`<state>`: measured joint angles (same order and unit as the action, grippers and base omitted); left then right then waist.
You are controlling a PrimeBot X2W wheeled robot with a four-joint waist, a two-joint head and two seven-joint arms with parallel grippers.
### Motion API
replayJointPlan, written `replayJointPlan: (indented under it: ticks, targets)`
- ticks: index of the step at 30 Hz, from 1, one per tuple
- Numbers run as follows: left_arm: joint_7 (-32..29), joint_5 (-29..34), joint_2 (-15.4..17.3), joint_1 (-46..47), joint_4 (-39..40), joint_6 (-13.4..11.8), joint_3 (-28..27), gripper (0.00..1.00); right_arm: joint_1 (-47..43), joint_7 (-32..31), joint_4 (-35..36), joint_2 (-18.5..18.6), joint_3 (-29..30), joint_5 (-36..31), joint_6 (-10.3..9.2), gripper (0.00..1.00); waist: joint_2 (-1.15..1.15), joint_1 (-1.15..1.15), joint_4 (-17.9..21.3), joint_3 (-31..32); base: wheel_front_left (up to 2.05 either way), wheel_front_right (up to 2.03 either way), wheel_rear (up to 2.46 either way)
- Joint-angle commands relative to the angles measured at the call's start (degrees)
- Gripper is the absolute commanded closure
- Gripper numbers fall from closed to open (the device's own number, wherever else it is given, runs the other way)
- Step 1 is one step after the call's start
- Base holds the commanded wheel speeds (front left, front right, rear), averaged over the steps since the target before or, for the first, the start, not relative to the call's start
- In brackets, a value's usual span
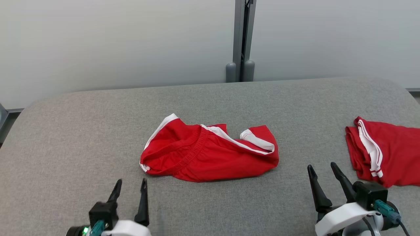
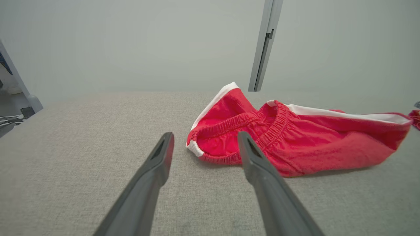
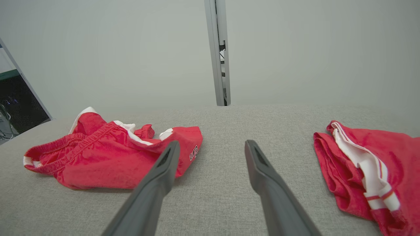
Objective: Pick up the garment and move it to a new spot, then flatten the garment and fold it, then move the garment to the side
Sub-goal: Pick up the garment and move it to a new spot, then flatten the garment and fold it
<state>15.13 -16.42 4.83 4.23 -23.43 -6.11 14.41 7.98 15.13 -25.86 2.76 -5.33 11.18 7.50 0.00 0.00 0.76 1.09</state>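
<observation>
Grey padded table point(image 1: 82, 131), metal post point(image 1: 239, 32) behind; 2nd red garment point(image 1: 397, 147) rt edge.

1. The head camera looks forward and down from high up onto the grey padded table point(image 1: 82, 131), facing the pale wall point(image 1: 115, 39).
2. The left wrist camera sits low, looking along the left gripper point(image 2: 205, 133) at the nearby mid-table red garment point(image 2: 295, 144).
3. The right wrist camera, equally low, faces that wall too; all three views share the garment and the grey post point(image 3: 218, 52).

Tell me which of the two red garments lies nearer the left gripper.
The middle garment, its waistband facing the left gripper. The other garment lies far right, beside the right gripper.
</observation>
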Motion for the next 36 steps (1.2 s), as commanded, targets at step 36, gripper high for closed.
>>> replayJointPlan:
  ticks: [36]
  targets:
    - [-5.24, -8.30, -1.77, 28.41, -19.82, 10.20, 8.49, 0.00, 4.15, 0.00, 1.71, 0.31, -1.75, 2.44, -0.02, 0.00, 0.00, 0.00, 10.14, -11.44, 0.00, 0.00, 0.00]
